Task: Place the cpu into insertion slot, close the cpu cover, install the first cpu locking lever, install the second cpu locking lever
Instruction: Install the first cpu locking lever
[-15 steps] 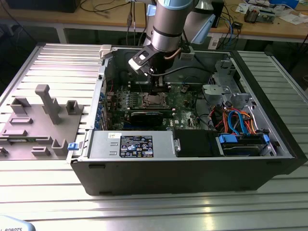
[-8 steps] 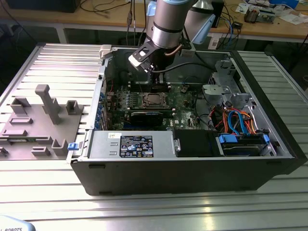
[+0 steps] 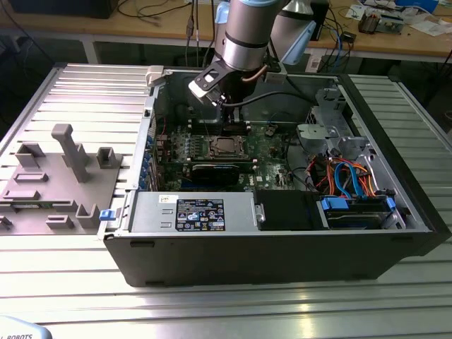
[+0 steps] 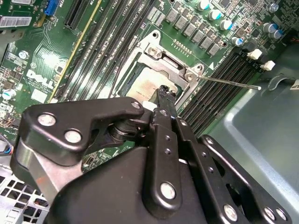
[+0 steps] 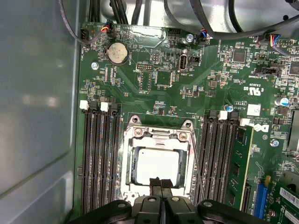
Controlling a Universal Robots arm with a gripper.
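Note:
The cpu (image 5: 156,165) lies flat in the insertion slot (image 5: 125,154), its dull silver top showing through the window of the cpu cover (image 5: 159,135). That cover rests down around the chip. My gripper (image 5: 161,183) is shut, its two fingertips pressed together just over the chip's near edge, holding nothing I can see. In the second wrist view the gripper (image 4: 163,89) hangs right above the cpu (image 4: 147,86). One thin locking lever (image 4: 229,82) sticks out from the socket toward the case wall, unlatched. In the exterior view the gripper (image 3: 229,127) hovers over the cpu (image 3: 226,146).
Black memory slots (image 5: 100,158) flank the socket on both sides. A coin battery (image 5: 117,52) sits further along the green board. The case's metal wall (image 5: 37,93) is close beside it. Coloured cables (image 3: 346,176) and a power supply (image 3: 198,212) fill the case. A grey fixture plate (image 3: 56,176) lies outside it.

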